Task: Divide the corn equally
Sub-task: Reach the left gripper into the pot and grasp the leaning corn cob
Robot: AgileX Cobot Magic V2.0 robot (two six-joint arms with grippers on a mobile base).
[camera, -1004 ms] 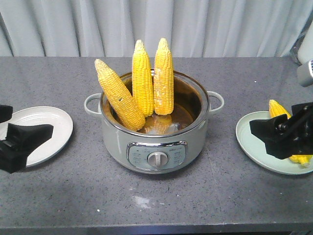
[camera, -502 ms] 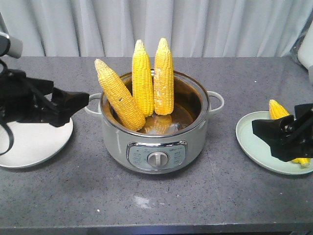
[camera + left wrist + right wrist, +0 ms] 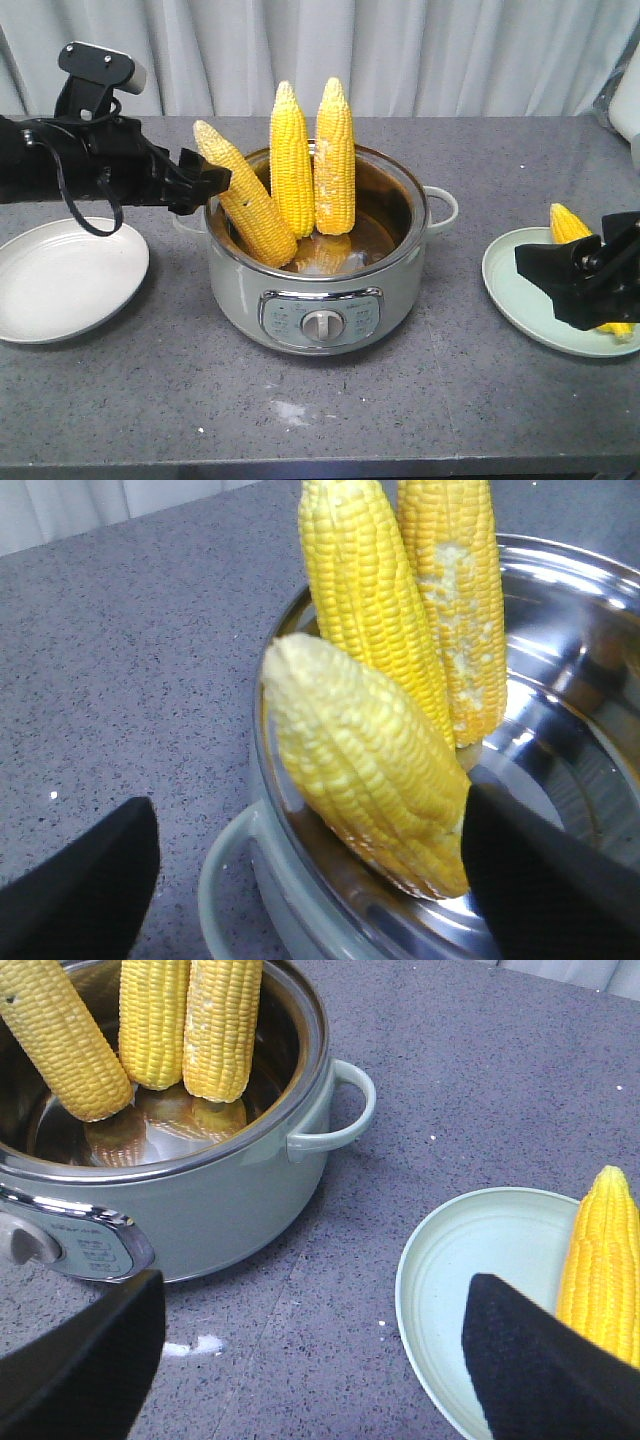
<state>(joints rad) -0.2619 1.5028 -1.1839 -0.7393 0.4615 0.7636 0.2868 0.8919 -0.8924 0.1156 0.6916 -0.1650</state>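
We judge that the task is only at its beginning. One cob [image 3: 567,222] already lies on the green plate [image 3: 520,295] at the right side of the bench [image 3: 400,420]. The white plate [image 3: 60,285] at the left side has nothing on it. Three more cobs stand in the open pot [image 3: 240,290] in the middle. The leaning cob [image 3: 245,205] rests against the left part of the rim, and two upright cobs [image 3: 292,160] [image 3: 335,155] stand close together behind it. Low in the pot there is something yellow, but we cannot tell if it is another cob or only a reflection in the metal.

The left arm [image 3: 90,165] reaches over the white plate toward the pot. Its jaws are open, and in the left wrist view the two fingers stand on either side of the leaning cob without touching it. So we think the step in hand is to take this cob for the white plate. The right arm [image 3: 590,275] hangs over the near part of the green plate. Its jaws are also spread wide and hold nothing.

If we count four cobs, each plate should get two. That means one placement looks done and three are left: two cobs for the white plate and one more for the green plate.
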